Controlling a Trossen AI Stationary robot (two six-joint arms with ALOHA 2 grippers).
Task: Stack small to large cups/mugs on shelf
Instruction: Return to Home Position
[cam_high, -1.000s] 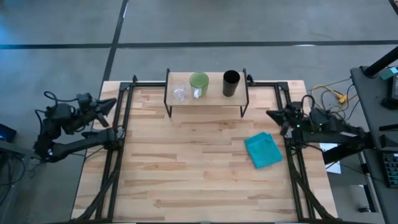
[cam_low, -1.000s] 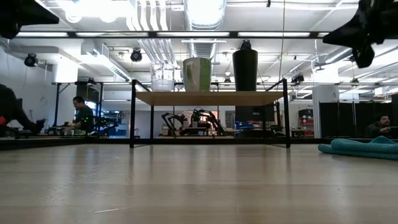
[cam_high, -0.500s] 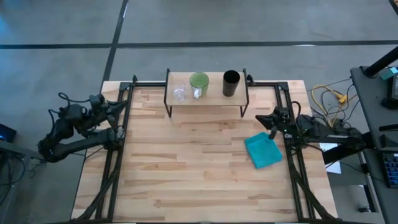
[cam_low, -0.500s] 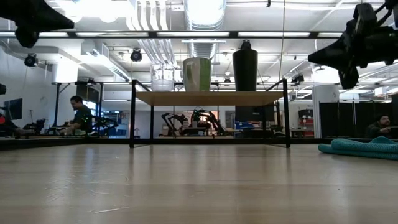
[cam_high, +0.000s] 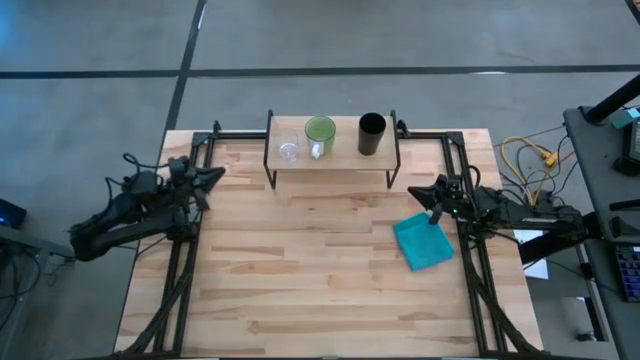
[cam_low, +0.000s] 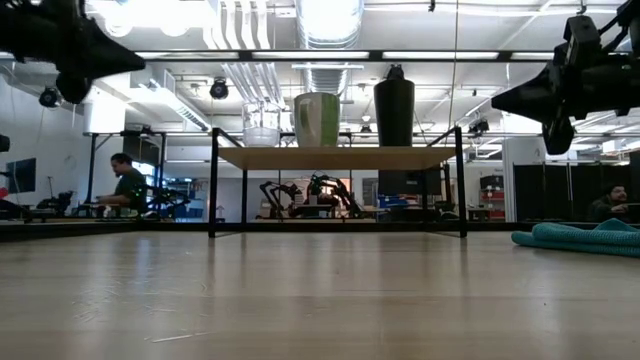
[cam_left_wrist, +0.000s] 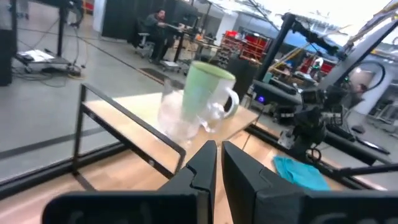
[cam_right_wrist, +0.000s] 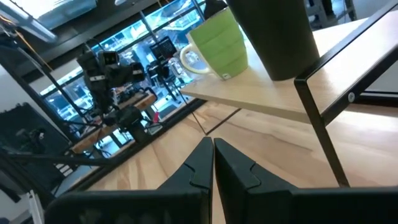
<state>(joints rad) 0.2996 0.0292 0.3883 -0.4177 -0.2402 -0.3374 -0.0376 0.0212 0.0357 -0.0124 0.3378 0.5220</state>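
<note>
Three vessels stand on their bases in a row on the shelf (cam_high: 330, 160), a light-wood board on black legs by the table's far edge. They are the clear glass cup (cam_high: 289, 150), the green mug (cam_high: 320, 130) and the black cup (cam_high: 371, 133). My left gripper (cam_high: 214, 175) is shut and hangs in the air over the table's left edge, left of the shelf, pointing toward it. My right gripper (cam_high: 415, 190) is shut too. It hovers right of the shelf's near corner, above the teal cloth's far side. Neither touches anything.
A folded teal cloth (cam_high: 423, 242) lies on the table's right part, below the right gripper. Black frame rails (cam_high: 190, 250) run along both sides of the table. The wide wooden tabletop (cam_high: 310, 270) lies in front of the shelf. People sit in the room beyond the table.
My left gripper has swung from outside the table's left edge toward the right, nearing the shelf, and has come lower. My right gripper has moved left from the table's right edge toward the shelf and also lower. The cups and the cloth have stayed put.
</note>
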